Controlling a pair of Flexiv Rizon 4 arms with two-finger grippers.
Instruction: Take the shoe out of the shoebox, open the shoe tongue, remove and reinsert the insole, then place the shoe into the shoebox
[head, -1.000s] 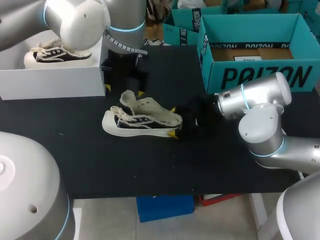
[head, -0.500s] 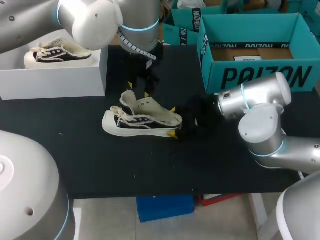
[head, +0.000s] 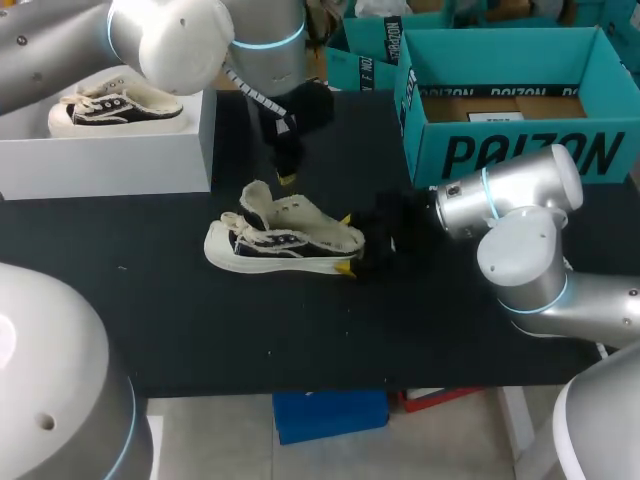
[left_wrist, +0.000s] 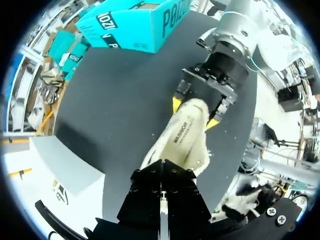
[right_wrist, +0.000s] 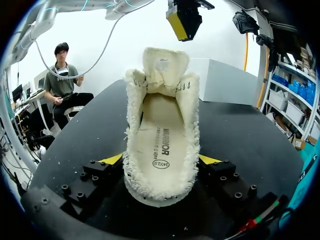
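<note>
A cream fleece-lined shoe (head: 280, 240) lies on its sole on the black table (head: 200, 330), toe towards my left. My right gripper (head: 346, 243) is shut on its heel, one yellow tip on each side. Seen from the right wrist, the shoe (right_wrist: 160, 125) is open, its tongue (right_wrist: 165, 62) stands up and the insole (right_wrist: 159, 145) lies inside. My left gripper (head: 288, 176) hangs shut and empty above the tongue, apart from it; in the right wrist view the left gripper (right_wrist: 184, 24) shows over the tongue. The teal shoebox (head: 500, 110) stands open at the back right.
A white box (head: 100, 150) at the back left carries a second shoe (head: 115, 105). More teal boxes (head: 365, 55) stand behind the shoebox. The front of the table is bare black surface.
My left gripper has shut and shifted right, towards the shoe's tongue. The shoe and my right arm have stayed where they were.
</note>
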